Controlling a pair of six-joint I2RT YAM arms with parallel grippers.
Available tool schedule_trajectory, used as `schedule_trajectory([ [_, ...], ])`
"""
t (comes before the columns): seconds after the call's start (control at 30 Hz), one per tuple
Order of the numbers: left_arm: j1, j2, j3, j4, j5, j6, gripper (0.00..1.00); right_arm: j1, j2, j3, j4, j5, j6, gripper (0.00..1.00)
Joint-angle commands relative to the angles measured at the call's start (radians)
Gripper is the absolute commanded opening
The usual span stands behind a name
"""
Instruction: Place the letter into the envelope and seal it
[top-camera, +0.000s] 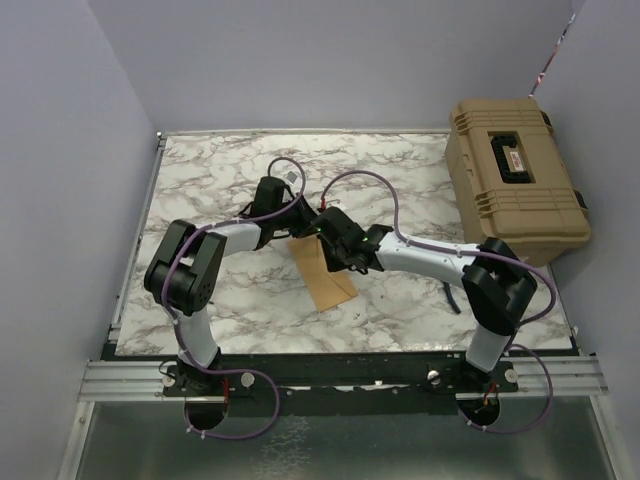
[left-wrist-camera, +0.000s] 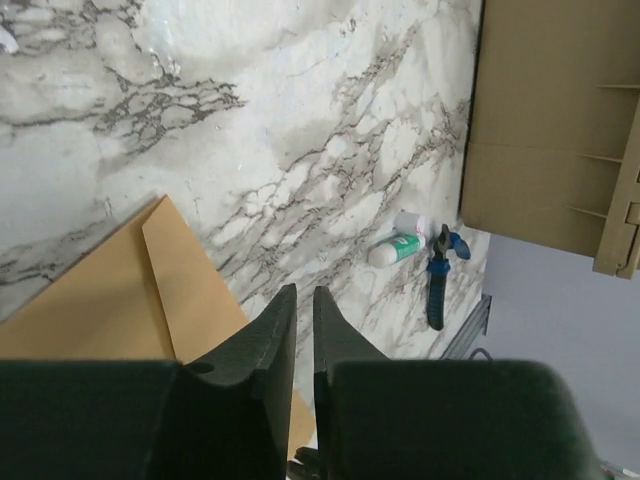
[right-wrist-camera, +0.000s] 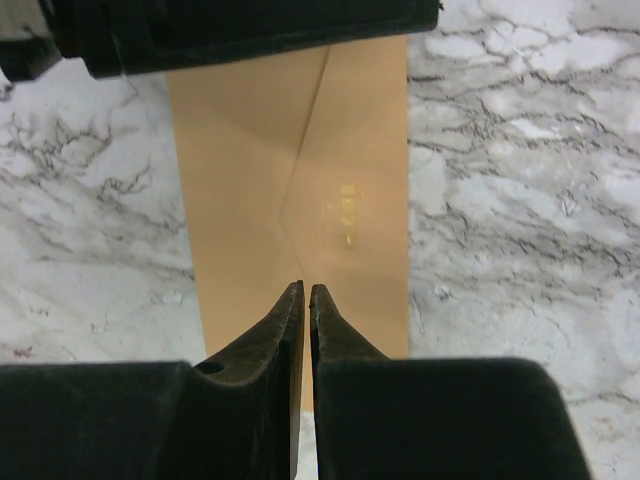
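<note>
The orange-brown envelope (top-camera: 327, 282) lies flat on the marble table (top-camera: 220, 170) between the two arms, its triangular flap folded down over its body (right-wrist-camera: 345, 190). The letter is hidden from every view. My right gripper (right-wrist-camera: 306, 288) hovers low over the envelope, jaws almost together with nothing between them. My left gripper (left-wrist-camera: 304, 292) is just past the envelope's corner (left-wrist-camera: 110, 290), with a narrow gap between its fingers and marble and a bit of the envelope showing through it. In the top view both grippers meet over the envelope's far end: the left (top-camera: 298, 226), the right (top-camera: 325, 236).
A tan hard case (top-camera: 515, 180) stands at the table's right edge. Beside it lie a white and green tube (left-wrist-camera: 395, 248) and blue-handled pliers (left-wrist-camera: 437, 282). Purple cables loop over both arms. Grey walls close in the left and back sides.
</note>
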Motion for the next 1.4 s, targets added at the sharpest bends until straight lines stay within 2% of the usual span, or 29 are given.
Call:
schedule_trajectory([
  [0.0,0.006,0.078,0.043,-0.083,-0.059,0.080,0.09,0.000,0.087,0.052,0.058,0.072,0.016,0.09],
  [0.23,0.014,0.136,0.077,-0.132,-0.091,0.148,0.00,-0.001,0.160,0.114,0.088,0.117,0.001,0.09],
  [0.6,0.018,0.161,-0.011,-0.133,-0.137,0.105,0.00,-0.017,0.278,0.188,0.103,0.105,-0.035,0.09],
  [0.77,0.025,0.162,-0.023,-0.125,-0.134,0.103,0.00,-0.021,0.316,0.226,0.041,0.105,-0.027,0.08],
  [1.07,0.030,0.179,-0.014,-0.111,-0.117,0.088,0.00,-0.021,0.317,0.187,0.011,0.038,-0.020,0.06],
  [1.37,0.041,0.201,0.007,-0.113,-0.095,0.071,0.00,0.002,0.261,0.042,0.007,-0.077,-0.015,0.01],
])
